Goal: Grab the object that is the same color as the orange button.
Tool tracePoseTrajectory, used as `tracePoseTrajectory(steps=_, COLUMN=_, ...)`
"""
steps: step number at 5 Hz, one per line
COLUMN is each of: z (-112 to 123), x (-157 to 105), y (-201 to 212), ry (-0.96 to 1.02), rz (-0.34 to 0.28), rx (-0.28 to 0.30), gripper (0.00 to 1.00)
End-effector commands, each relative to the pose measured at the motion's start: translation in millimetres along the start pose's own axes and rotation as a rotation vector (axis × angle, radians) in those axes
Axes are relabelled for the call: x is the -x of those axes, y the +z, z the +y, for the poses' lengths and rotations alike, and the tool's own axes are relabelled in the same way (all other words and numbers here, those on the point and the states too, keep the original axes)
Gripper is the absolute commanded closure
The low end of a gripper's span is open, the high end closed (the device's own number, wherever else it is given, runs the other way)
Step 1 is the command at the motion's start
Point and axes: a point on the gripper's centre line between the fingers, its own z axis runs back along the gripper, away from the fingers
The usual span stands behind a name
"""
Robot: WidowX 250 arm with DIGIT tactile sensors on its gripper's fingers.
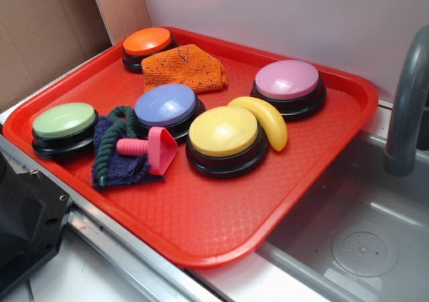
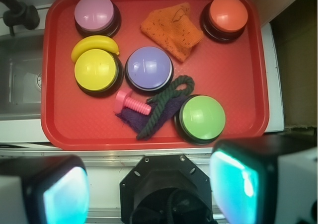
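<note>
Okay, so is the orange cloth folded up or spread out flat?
Folded. The orange cloth lies bunched in overlapping layers beside the orange button, with a doubled edge showing from above.

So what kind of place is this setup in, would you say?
Probably a toy or mock kitchen counter used as a robot test bench. A grey sink basin with a faucet sits beside a red tray of coloured push buttons, such as the orange button, and there is bare cardboard behind.

End effector (image 2: pixel 149 191) fingers blurred, cut off by wrist view's bottom edge
</note>
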Motion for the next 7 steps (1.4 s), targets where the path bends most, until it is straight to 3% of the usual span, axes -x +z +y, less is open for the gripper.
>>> tracePoseTrajectory(steps=1, z=0, x=0, y=0, ry=0.000, rz=0.000, rx=0.000, gripper=0.00)
tracePoseTrajectory(steps=2, z=-4, x=-17, y=-16, ry=0.065, rz=-0.067, rx=-0.019, gripper=0.00)
tracePoseTrajectory(steps=3, z=0, x=-33, y=-38, ry=0.188, rz=-0.086, rx=-0.048, gripper=0.00)
tracePoseTrajectory(steps=5, z=28, x=-72, y=-75, ry=0.353, rz=-0.150, rx=-0.064, gripper=0.00)
tracePoseTrajectory(steps=7, z=67, x=-101, y=-114, ry=0.469, rz=-0.162, rx=-0.090, gripper=0.00)
